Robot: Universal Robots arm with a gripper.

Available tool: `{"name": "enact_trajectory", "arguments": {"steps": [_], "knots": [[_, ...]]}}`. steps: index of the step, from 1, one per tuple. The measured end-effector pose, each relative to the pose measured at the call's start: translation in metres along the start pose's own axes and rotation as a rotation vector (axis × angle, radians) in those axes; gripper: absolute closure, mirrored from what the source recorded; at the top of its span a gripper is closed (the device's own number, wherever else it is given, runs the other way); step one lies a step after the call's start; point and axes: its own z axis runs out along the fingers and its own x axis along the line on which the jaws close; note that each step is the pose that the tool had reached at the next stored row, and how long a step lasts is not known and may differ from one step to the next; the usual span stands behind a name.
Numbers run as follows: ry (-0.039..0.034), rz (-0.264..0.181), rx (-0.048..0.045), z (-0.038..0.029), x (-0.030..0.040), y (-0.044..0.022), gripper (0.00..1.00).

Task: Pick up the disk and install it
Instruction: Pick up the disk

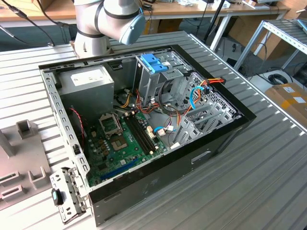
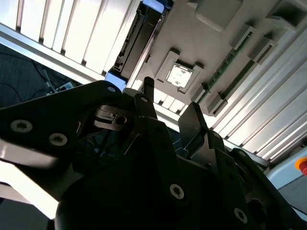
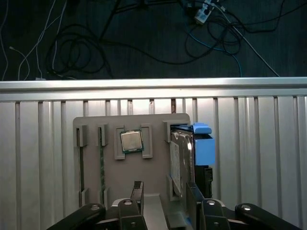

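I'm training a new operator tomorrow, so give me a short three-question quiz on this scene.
1. True or false: the disk is already installed inside the computer case.
2. Multiple choice: in the first wrist view, the gripper is A) shut on the disk, B) open and holding nothing, C) shut on a memory stick.
3. Fill in: in the grey holder tray, the disk stands on its ____, next to the processor chip.

Key: 1 false; 2 B; 3 edge.

No legible text or numbers.
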Motion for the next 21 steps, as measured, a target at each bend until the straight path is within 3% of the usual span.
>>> {"name": "enact_trajectory", "arguments": {"steps": [21], "knots": [[-0.0005,0.000,0.0000,0.0047,0.0001,0.0044,0.52]]}}
